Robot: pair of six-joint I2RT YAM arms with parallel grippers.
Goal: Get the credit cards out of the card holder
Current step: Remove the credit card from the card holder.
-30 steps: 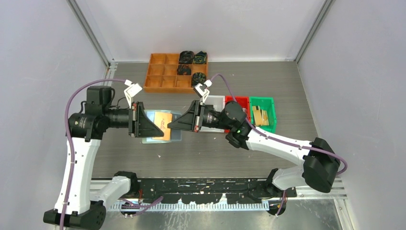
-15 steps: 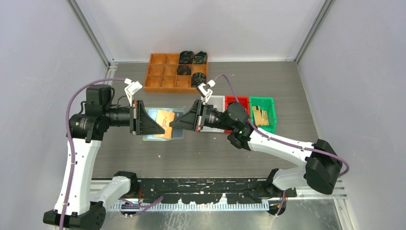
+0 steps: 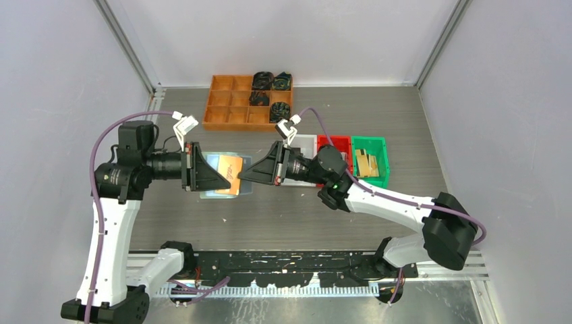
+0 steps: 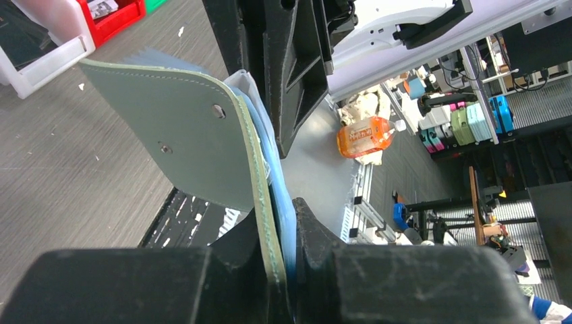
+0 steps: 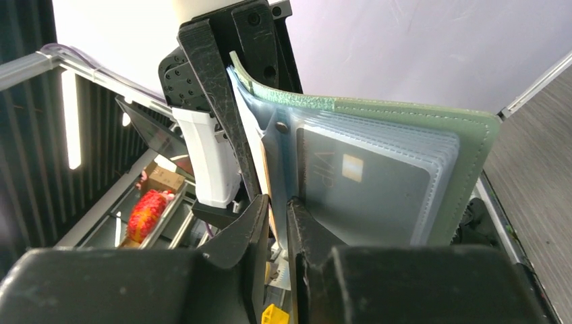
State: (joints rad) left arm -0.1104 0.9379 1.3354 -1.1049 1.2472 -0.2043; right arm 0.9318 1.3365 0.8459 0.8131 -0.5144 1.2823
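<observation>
The pale sage-green card holder [image 3: 217, 164] hangs open above the table between both arms. My left gripper [image 3: 219, 183] is shut on its cover and blue pocket edge, as the left wrist view shows [image 4: 280, 216] with the green cover [image 4: 175, 128] standing up from the jaws. My right gripper [image 3: 244, 177] meets it from the right and is slightly open around the orange card [image 3: 233, 174]. In the right wrist view my right gripper's parted fingers stand around the orange card's edge [image 5: 265, 169] together with a blue sleeve. A grey card [image 5: 364, 189] sits in the light blue pockets beside it.
An orange tray [image 3: 233, 108] with black coiled items [image 3: 270, 82] stands at the back. A white bin [image 3: 305, 145], a red bin [image 3: 335, 143] and a green bin [image 3: 378, 162] holding a tan item line up behind the right arm.
Both grippers and the card holder have stayed nearly in place. The left grip is about the same, but the right gripper has opened slightly.
</observation>
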